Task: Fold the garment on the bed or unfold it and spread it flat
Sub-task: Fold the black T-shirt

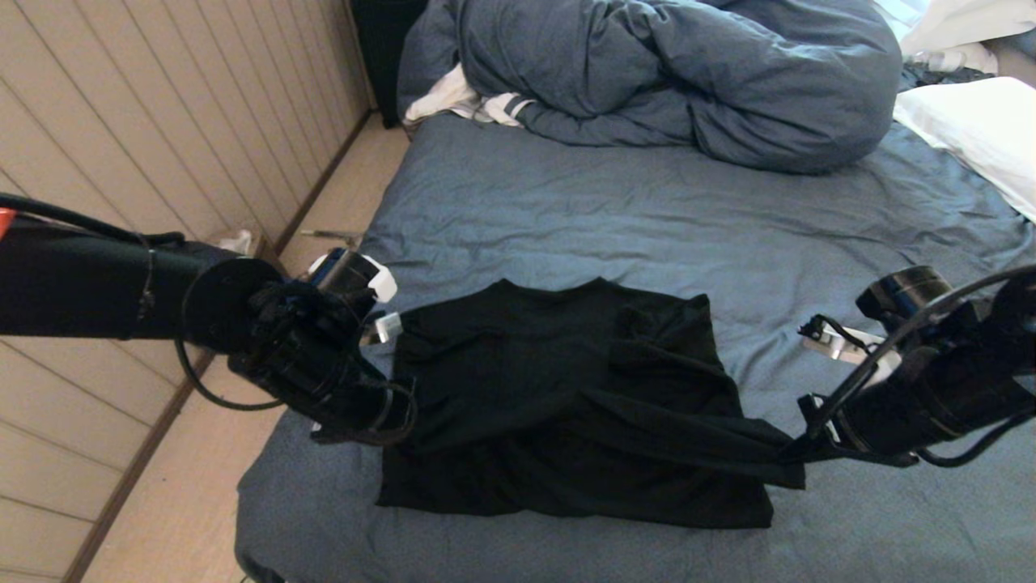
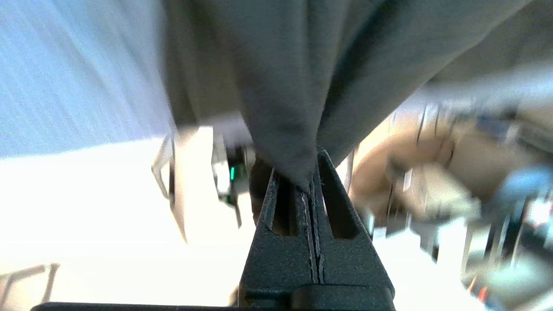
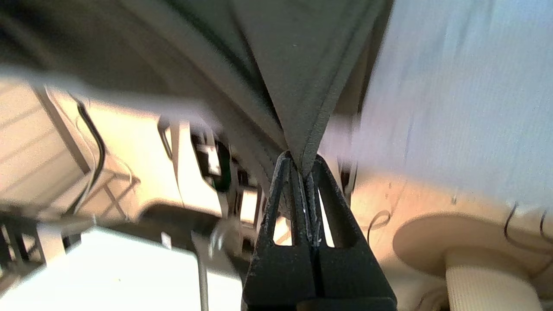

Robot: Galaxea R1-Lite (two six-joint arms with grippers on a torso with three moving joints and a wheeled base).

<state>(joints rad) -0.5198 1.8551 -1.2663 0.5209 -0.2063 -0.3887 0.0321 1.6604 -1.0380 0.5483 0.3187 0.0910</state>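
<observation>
Fig. — Bed (image 1: 566, 202), w/ wrinkled slate-blue sheet, fills most of the head view; bunched blue-grey duvet (image 1: 672, 73) at the far end, white pillow (image 1: 979, 138) far right, a white striped cloth (image 1: 453, 101) tucked beside the duvet. Garment (image 1: 566, 405), black tee, lies on the near part of the bed, approx. centred between my arms, plain side up; neckline toward the duvet, near portion doubled into a loose fold. My left pincer (image 2: 309, 185) sits at the garment's left edge, closed on a gathered point of fabric. My right pincer (image 3: 302, 166) is at the near right corner, closed on a stitched hem edge; a taut ridge of cloth runs from it into the body of the tee. Handling (my estimate): thin, soft, v. light; no stiffness, so any unsupported span sags and drags on the sheet; not fragile, but fabric can slip from a shallow pinch. Best holds: hems or seamed corners, one per pincer, well apart, so tension btw. the two keeps the panel flat. Risk: snagging the sheet along w/ the tee.
</observation>
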